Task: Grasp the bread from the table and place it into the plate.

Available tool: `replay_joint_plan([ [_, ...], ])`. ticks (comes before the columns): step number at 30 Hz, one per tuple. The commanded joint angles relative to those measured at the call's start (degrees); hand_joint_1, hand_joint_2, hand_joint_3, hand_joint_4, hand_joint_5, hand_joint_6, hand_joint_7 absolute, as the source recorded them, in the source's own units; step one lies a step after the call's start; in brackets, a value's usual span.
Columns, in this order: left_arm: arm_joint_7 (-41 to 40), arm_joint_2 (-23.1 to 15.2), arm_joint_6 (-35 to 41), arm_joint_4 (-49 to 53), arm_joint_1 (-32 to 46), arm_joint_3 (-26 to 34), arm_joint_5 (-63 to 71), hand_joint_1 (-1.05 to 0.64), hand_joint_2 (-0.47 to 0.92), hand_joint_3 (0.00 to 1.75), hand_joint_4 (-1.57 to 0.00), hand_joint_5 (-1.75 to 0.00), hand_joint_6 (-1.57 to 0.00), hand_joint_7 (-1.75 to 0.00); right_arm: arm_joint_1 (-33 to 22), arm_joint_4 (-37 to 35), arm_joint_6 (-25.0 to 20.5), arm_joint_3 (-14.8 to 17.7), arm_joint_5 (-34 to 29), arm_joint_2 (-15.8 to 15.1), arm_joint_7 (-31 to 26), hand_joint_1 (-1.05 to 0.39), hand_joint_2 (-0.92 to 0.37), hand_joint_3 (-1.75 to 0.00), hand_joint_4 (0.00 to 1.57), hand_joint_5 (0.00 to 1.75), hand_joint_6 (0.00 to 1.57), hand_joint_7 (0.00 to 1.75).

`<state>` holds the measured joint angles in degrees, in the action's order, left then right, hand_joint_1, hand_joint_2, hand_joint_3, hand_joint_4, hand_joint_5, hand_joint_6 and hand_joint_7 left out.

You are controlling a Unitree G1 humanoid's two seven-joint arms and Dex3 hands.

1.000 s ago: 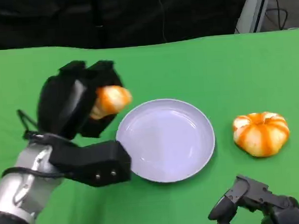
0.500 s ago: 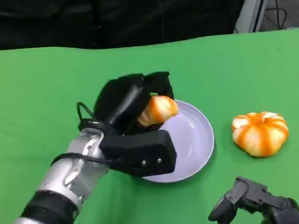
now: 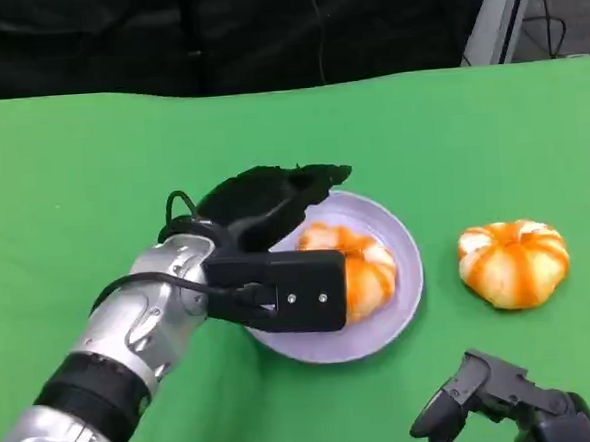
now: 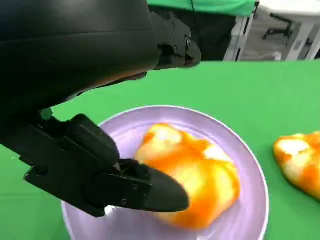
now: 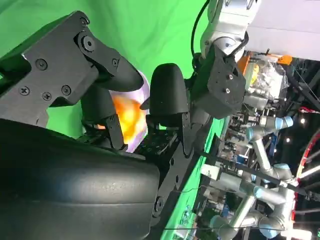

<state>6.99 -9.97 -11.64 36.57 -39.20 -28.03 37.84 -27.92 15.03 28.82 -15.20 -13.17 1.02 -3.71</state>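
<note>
Nearest, right hand [image 3: 507, 403] low at the table's [image 3: 72, 175] edge, fingers curled on nothing. Farther, bread [image 3: 353, 268] lying in the plate [image 3: 401, 240]; left hand [image 3: 269, 208] above it, fingers apart. Second loaf [image 3: 515, 263] right of plate.

Robotics lab, green-covered table [image 3: 91, 153], other robot arms [image 5: 260, 135] behind, black backdrop [image 3: 213, 31]

The head view looks down over the table, the left wrist view closely shares its plate [image 3: 403, 274] [image 4: 250, 165].

Green table [image 3: 91, 153]: plate [image 3: 408, 259], second bread [image 3: 515, 263].
</note>
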Motion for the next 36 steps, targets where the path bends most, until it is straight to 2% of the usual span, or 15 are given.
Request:
replay_joint_plan([
  [1, 3.3, -1.8, 0.1, -1.9, 0.1, 0.0, -0.8, -1.04, 0.92, 0.48, 0.00, 0.00, 0.00, 0.00, -0.5, 0.7, 0.2, 0.2, 0.0, -0.2, -0.5, -0.12, -0.37, -1.25, 0.71, 1.59, 0.77, 1.30],
  [10, 8.8, -4.9, 0.6, -10.7, 3.2, 2.6, -4.5, -1.03, 0.92, 0.47, 0.00, 0.00, 0.00, 0.00, -0.8, 1.1, 0.4, 0.7, 0.6, -0.5, -0.2, -0.12, -0.37, -1.26, 0.71, 1.60, 0.78, 1.30],
  [15, 12.1, -9.3, 1.7, -23.5, 9.7, 7.0, -8.6, -0.86, 0.92, 0.42, -0.03, -0.02, -0.01, 0.00, -0.7, 1.3, -0.1, 0.9, 1.0, -0.7, 0.2, -0.11, -0.37, -1.26, 0.70, 1.59, 0.77, 1.31],
  [17, 13.3, -10.6, 1.7, -28.5, 13.5, 10.0, -12.3, -0.76, 0.92, 0.38, -0.10, -0.06, -0.04, -0.02, -0.7, 1.4, -0.2, 0.8, 1.0, -0.6, 0.2, -0.11, -0.38, -1.25, 0.70, 1.60, 0.77, 1.32],
  [21, 13.1, -11.0, 1.5, -34.9, 20.4, 15.4, -19.6, -0.65, 0.92, 0.31, -0.19, -0.11, -0.11, -0.05, -0.7, 1.4, -0.3, 0.6, 0.9, -0.5, 0.2, -0.11, -0.37, -1.26, 0.70, 1.60, 0.76, 1.33],
  [23, 12.7, -9.5, 3.0, -38.6, 24.8, 19.0, -25.3, -0.54, 0.92, 0.21, -0.29, -0.19, -0.23, -0.09, -0.7, 1.4, -0.3, 0.6, 0.8, -0.4, 0.1, -0.11, -0.37, -1.28, 0.70, 1.60, 0.77, 1.33],
  [25, 12.5, -8.4, 4.4, -41.3, 27.8, 21.3, -29.2, -0.49, 0.92, 0.17, -0.32, -0.30, -0.31, -0.10, -0.7, 1.5, -0.4, 0.5, 0.8, -0.3, 0.1, -0.11, -0.36, -1.28, 0.71, 1.60, 0.77, 1.33],
  [26, 11.7, -7.6, 4.8, -42.8, 29.8, 22.5, -30.8, -0.46, 0.92, 0.16, -0.29, -0.49, -0.38, -0.08, -0.8, 1.5, -0.4, 0.5, 0.8, -0.3, 0.1, -0.11, -0.36, -1.28, 0.71, 1.60, 0.77, 1.33],
  [28, 10.0, -5.9, 5.2, -46.1, 34.3, 25.0, -33.6, -0.43, 0.92, 0.14, -0.30, -0.69, -0.48, -0.10, -0.9, 1.6, -0.4, 0.3, 0.6, -0.2, 0.1, -0.11, -0.36, -1.28, 0.71, 1.60, 0.77, 1.32],
  [29, 8.9, -4.9, 5.0, -47.8, 36.9, 26.3, -34.8, -0.39, 0.92, 0.16, -0.41, -0.80, -0.64, -0.18, -1.0, 1.7, -0.4, 0.3, 0.5, -0.2, 0.0, -0.11, -0.36, -1.28, 0.70, 1.60, 0.77, 1.32],
  [30, 8.3, -4.2, 4.3, -49.2, 39.1, 27.2, -35.8, -0.37, 0.92, 0.18, -0.45, -0.86, -0.69, -0.25, -1.0, 1.7, -0.4, 0.2, 0.5, -0.2, 0.1, -0.11, -0.36, -1.28, 0.70, 1.60, 0.77, 1.32],
  [31, 7.5, -3.2, 3.3, -50.4, 41.6, 28.3, -37.2, -0.33, 0.92, 0.20, -0.47, -0.93, -0.68, -0.39, -1.1, 1.8, -0.4, 0.2, 0.4, -0.2, 0.1, -0.11, -0.36, -1.28, 0.70, 1.60, 0.77, 1.32],
  [33, 6.3, -1.6, 1.6, -51.8, 45.0, 29.8, -38.9, -0.21, 0.92, 0.21, -0.55, -1.07, -0.58, -0.85, -1.2, 1.9, -0.6, 0.0, 0.5, -0.2, 0.1, -0.10, -0.37, -1.27, 0.70, 1.60, 0.77, 1.32],
  [35, 5.1, 0.3, 0.7, -53.1, 47.9, 31.0, -40.8, -0.12, 0.92, 0.24, -0.62, -1.22, -0.55, -1.10, -1.2, 1.9, -0.5, 0.0, 0.5, -0.2, 0.0, -0.10, -0.37, -1.27, 0.70, 1.60, 0.77, 1.32],
  [36, 4.7, 0.9, 0.6, -53.6, 48.7, 31.3, -41.3, -0.11, 0.91, 0.26, -0.64, -1.26, -0.56, -1.15, -1.2, 1.9, -0.5, 0.0, 0.4, -0.2, 0.0, -0.10, -0.37, -1.27, 0.70, 1.60, 0.77, 1.32],
])
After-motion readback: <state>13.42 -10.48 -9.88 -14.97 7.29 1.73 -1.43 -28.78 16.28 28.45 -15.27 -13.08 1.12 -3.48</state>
